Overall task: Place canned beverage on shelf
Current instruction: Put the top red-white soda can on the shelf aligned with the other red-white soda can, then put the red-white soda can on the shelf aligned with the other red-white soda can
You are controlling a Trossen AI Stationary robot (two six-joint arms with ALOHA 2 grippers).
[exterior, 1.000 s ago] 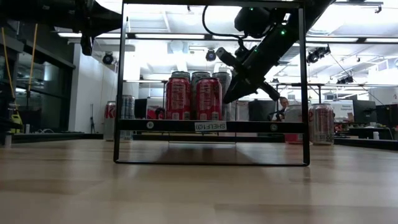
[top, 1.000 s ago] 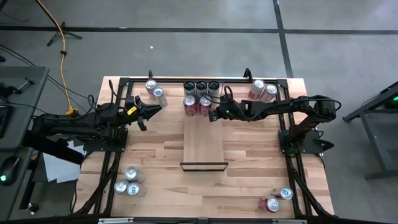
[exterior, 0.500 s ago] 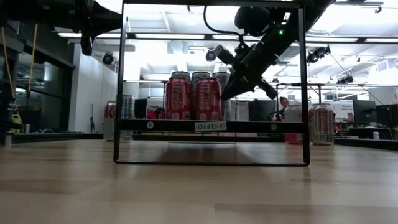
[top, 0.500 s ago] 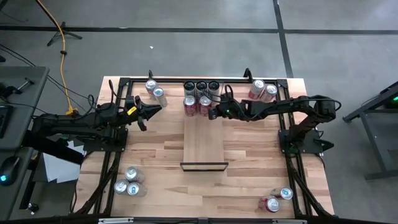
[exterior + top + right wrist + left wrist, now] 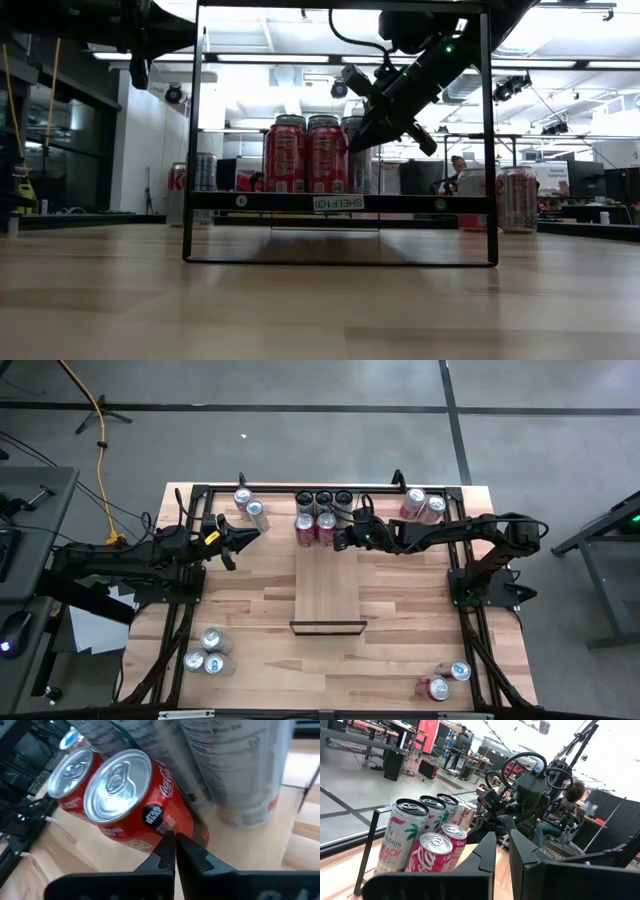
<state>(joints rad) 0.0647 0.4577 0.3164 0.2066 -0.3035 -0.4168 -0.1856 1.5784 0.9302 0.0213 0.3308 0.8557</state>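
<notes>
Nudged further left since a second ago with right jaws (image 5: 171, 851) shut and empty against the red Coca-Cola can (image 5: 137, 800) standing on the shelf (image 5: 328, 588) beside its twin, left jaws (image 5: 502, 851) shut over the desk (image 5: 250, 610), risks tipping that can.

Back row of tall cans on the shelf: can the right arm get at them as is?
Probably not all head-on. The right gripper, shut, sits at the red cans, which stand in front of all but the rightmost tall can; from above looks free.
</notes>
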